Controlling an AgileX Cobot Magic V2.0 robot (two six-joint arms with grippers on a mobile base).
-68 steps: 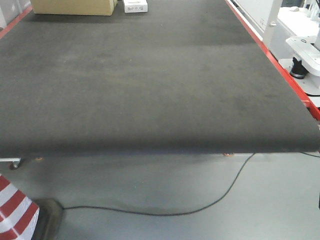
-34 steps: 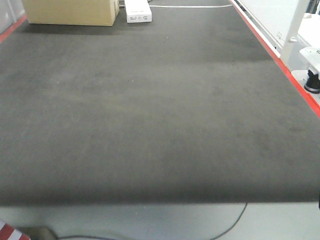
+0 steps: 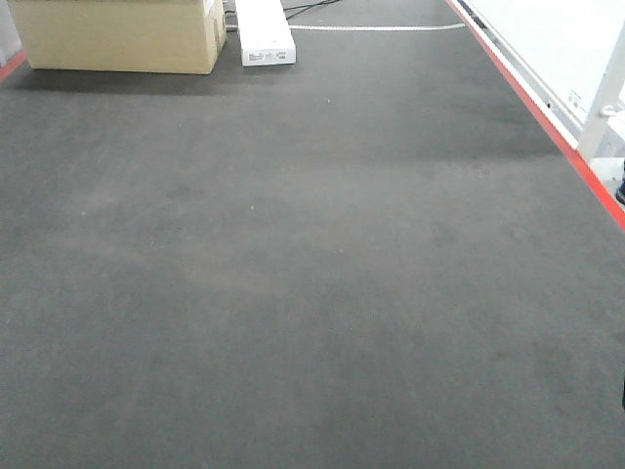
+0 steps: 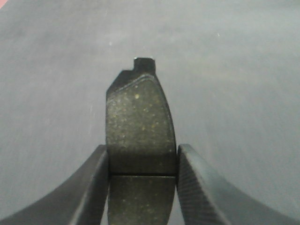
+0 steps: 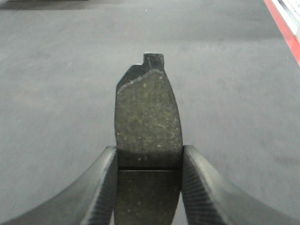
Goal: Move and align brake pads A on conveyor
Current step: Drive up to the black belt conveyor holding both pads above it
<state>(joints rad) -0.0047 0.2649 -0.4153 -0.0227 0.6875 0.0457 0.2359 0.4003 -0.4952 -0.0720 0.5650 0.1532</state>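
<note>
Left gripper (image 4: 142,154) clamps brake pad (image 4: 138,110), right gripper (image 5: 150,154) another pad (image 5: 147,105), wide red-edged conveyor (image 3: 312,293) beneath

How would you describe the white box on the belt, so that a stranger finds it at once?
Look at the far end of the dark conveyor. A large cardboard box stands at the left there; the white box lies just right of it, long, low and narrow.

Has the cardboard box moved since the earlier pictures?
No. The cardboard box still sits just left of the white box; only the camera came closer to both.
</note>
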